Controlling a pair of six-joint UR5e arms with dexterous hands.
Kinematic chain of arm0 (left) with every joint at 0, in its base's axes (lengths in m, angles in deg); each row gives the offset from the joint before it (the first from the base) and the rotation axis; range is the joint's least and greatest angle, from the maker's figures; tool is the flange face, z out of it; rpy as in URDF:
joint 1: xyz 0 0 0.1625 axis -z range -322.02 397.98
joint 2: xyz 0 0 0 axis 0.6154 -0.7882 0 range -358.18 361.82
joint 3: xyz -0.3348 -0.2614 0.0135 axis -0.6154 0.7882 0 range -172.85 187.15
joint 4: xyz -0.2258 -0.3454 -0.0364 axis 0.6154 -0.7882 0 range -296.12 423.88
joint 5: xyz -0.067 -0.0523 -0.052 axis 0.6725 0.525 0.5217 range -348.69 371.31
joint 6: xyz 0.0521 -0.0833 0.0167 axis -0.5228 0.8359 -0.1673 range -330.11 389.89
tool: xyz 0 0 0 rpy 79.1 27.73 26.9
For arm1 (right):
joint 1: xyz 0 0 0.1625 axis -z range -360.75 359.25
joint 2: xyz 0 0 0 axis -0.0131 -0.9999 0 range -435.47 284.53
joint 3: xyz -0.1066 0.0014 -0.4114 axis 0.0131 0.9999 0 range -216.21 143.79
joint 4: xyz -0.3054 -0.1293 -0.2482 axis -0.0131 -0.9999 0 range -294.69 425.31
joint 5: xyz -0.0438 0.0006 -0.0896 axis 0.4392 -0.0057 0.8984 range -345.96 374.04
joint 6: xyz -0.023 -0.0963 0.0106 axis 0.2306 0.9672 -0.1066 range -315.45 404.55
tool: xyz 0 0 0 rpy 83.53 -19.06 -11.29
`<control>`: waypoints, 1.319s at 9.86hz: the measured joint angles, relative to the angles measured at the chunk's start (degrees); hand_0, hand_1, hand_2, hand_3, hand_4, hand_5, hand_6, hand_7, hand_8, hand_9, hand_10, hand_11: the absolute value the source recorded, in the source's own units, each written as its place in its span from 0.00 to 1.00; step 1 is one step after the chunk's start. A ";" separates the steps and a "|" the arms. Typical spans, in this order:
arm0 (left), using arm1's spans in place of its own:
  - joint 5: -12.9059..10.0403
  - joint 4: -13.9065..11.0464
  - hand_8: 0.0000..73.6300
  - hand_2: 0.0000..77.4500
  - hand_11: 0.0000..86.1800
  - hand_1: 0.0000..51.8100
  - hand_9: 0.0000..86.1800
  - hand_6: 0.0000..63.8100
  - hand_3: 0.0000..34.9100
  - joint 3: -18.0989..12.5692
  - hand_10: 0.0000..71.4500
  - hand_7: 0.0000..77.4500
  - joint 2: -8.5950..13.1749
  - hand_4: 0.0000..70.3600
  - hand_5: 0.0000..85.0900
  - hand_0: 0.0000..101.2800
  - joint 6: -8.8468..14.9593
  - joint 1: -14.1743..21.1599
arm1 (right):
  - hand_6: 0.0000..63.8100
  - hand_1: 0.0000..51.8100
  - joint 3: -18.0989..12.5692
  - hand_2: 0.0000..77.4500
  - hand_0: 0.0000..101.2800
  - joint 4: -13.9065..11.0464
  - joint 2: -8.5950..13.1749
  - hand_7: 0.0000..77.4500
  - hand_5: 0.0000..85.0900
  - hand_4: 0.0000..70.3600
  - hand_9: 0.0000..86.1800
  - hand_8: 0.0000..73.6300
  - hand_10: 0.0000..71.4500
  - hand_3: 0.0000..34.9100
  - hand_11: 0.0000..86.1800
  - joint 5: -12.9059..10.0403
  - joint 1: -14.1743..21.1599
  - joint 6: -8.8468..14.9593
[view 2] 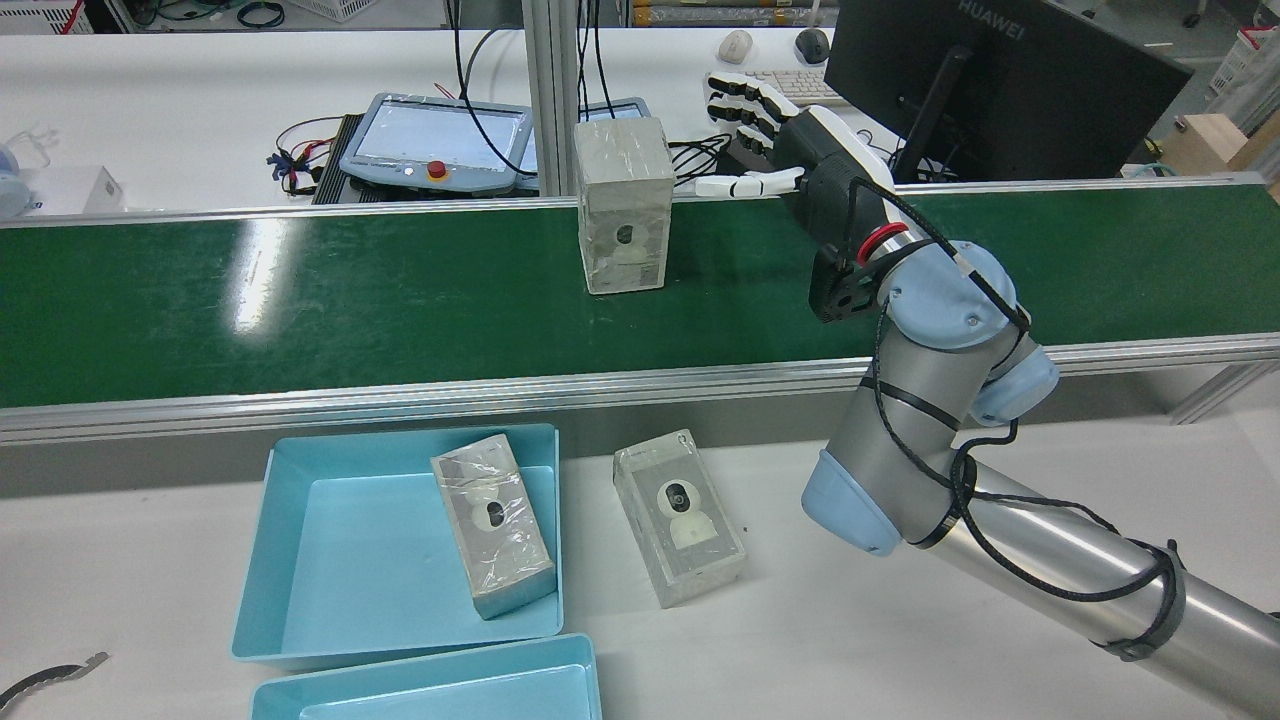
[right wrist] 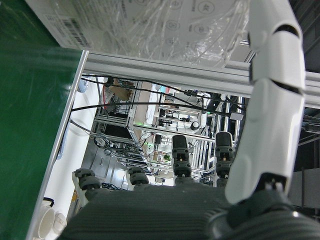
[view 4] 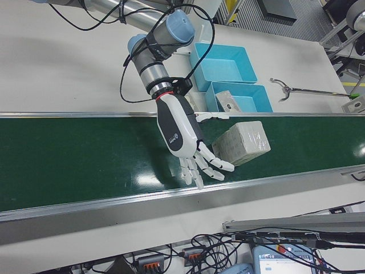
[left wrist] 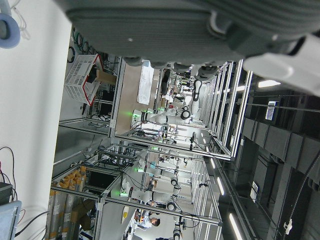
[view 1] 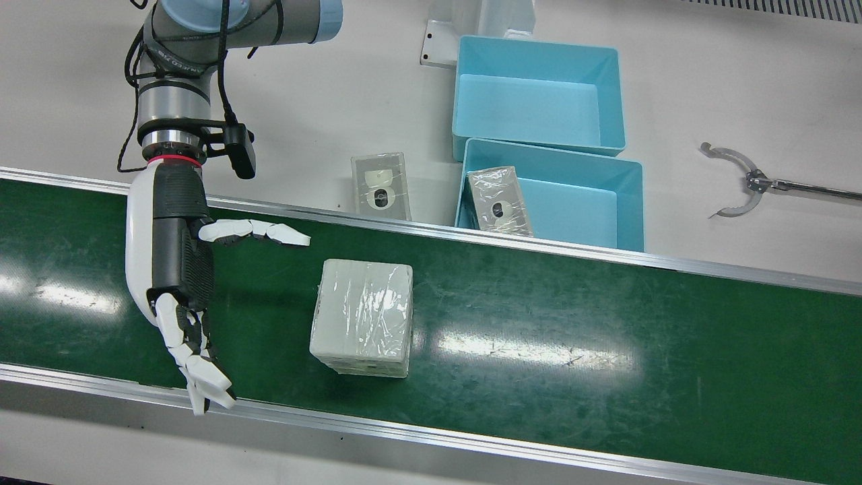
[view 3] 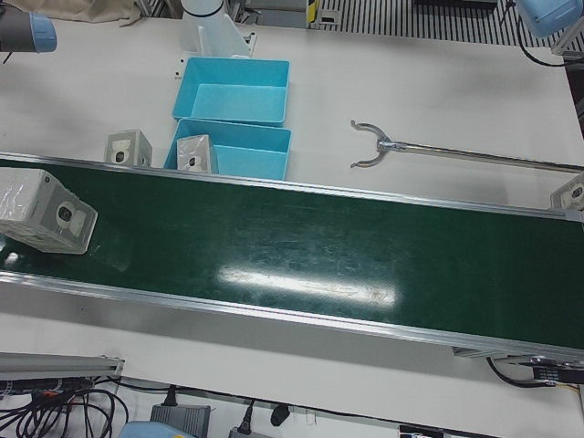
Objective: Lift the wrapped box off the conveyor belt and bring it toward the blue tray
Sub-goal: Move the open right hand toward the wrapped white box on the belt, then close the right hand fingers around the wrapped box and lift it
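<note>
Approach stage: right hand (view 1: pixel 176 269) beside the wrapped box (view 1: pixel 362 316), no contact yet.

Wrapped box stands on the green conveyor belt (view 1: pixel 606 350), lying at 3 o'clock from the hand in the front view, apart from it. Fingers (view 1: pixel 202 377) are spread wide and hold nothing; thumb (view 1: pixel 259 231) points toward the box. Box stands upright in the rear view, long axis vertical. Blue tray (view 1: pixel 626 202) lies at 1 o'clock of the box, beyond the belt's rail, already holding one wrapped package (view 1: pixel 498 201). Left hand's fingers: cannot tell. Legible writing: "HUAWEI" on the monitor (view 2: pixel 990 70).
</note>
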 joint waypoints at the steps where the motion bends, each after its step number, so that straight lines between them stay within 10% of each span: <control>1: 0.00 0.00 0.00 0.01 0.00 0.00 0.01 0.00 0.00 0.00 0.01 0.01 0.00 0.00 0.01 0.00 0.00 0.00 | 0.00 0.24 0.25 0.21 0.44 0.26 0.06 0.26 0.24 0.12 0.08 0.02 0.06 0.86 0.08 0.00 0.21 0.01; 10: 0.00 0.00 0.00 0.01 0.00 0.00 0.01 0.00 0.00 0.00 0.01 0.01 0.00 0.00 0.01 0.00 0.00 0.00 | 0.00 0.22 1.27 0.20 0.44 0.75 0.04 0.26 0.27 0.13 0.08 0.02 0.06 0.86 0.08 -0.10 1.10 -0.24; 12: 0.00 0.00 0.01 0.01 0.00 0.00 0.00 0.00 0.00 0.00 0.01 0.01 0.00 0.00 0.01 0.00 0.00 0.00 | 0.19 0.14 1.81 0.34 0.41 1.47 0.03 0.45 0.33 0.43 0.11 0.02 0.14 0.86 0.16 -0.18 1.09 -0.31; 13: 0.00 0.00 0.01 0.01 0.00 0.00 0.00 0.00 0.00 0.00 0.01 0.01 0.00 0.00 0.01 0.00 0.00 0.00 | 0.19 0.14 2.13 0.34 0.41 2.35 0.03 0.45 0.33 0.43 0.21 0.16 0.20 0.86 0.24 -0.17 0.96 -0.46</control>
